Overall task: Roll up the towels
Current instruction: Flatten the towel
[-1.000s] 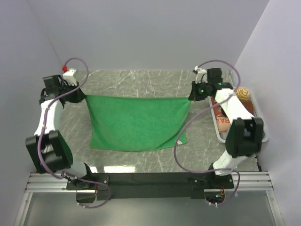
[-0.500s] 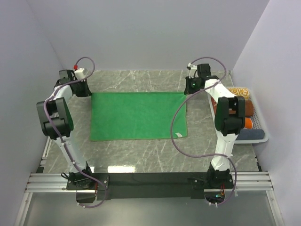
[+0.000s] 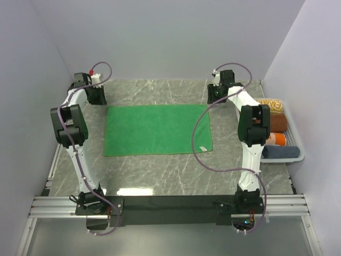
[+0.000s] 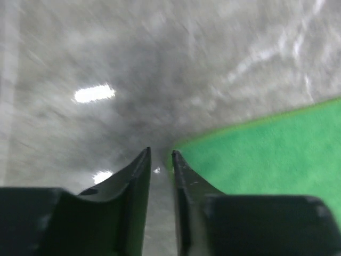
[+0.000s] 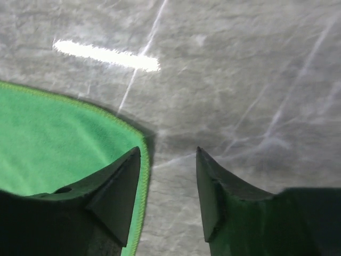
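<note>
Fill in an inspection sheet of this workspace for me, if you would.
Surface: grey marbled table top.
Job's things: bright green terry cloth towel spread flat, white tag at near right corner; rolled towels in white plastic tray, right.
Clutter: nothing seen.
Grippers: left gripper at towel's far left corner, right gripper at far right corner; both open, empty.
Cables: purple cables hang in loops.
Surroundings: plain pale walls.

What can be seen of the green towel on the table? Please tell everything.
The green towel is a plain, bright green rectangle of soft, terry-like cloth. It lies spread flat on the grey marbled table, long sides running left to right. A small white tag sits at its near right corner. Nothing lies on it. The left tool and right tool stand at its far corners, jaws parted, gripping nothing.
</note>
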Robot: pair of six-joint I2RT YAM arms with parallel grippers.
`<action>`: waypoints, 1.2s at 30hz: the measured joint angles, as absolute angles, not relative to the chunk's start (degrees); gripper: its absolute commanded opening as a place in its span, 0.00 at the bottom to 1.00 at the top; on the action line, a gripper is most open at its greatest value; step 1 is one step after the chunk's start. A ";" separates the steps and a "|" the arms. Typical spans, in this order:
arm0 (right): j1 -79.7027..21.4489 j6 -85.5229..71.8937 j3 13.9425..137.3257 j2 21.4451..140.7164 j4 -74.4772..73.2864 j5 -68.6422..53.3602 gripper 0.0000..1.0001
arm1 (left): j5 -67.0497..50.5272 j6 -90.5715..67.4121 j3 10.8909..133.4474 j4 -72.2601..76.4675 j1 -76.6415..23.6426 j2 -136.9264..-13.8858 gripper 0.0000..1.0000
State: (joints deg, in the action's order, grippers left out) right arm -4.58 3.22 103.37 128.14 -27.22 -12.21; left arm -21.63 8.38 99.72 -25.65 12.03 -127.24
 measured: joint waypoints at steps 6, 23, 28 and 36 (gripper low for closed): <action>-4.62 4.16 104.07 125.75 -31.05 -10.61 0.49 | -19.86 10.96 106.89 -32.05 12.82 -127.63 0.55; -20.36 10.44 71.70 98.08 -46.50 -15.27 0.18 | -29.02 29.34 62.54 -47.16 14.37 -89.93 0.28; -21.34 8.78 68.75 98.15 -47.11 -11.14 0.15 | -28.05 29.30 56.21 -47.48 14.37 -89.95 0.20; -21.45 6.92 67.72 100.88 -46.61 -6.42 0.13 | -25.36 29.04 53.41 -44.84 14.37 -90.45 0.17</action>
